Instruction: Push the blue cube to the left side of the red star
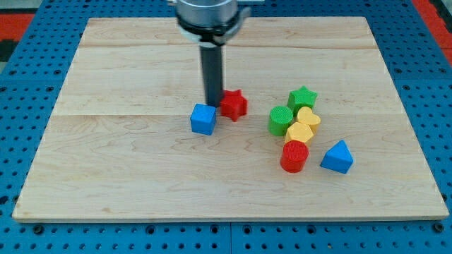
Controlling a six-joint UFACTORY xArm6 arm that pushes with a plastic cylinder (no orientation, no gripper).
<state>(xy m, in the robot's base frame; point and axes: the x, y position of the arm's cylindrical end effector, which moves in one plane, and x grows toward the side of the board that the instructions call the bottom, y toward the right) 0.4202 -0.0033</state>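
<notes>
The blue cube lies near the board's middle, just to the view's left of and slightly below the red star. A small gap separates the two. My tip stands right behind the cube's upper right corner and against the star's left side, wedged between them.
A cluster lies to the view's right: a green star, a green cylinder, a yellow heart, a yellow block, a red cylinder and a blue triangular block. The wooden board rests on a blue pegboard.
</notes>
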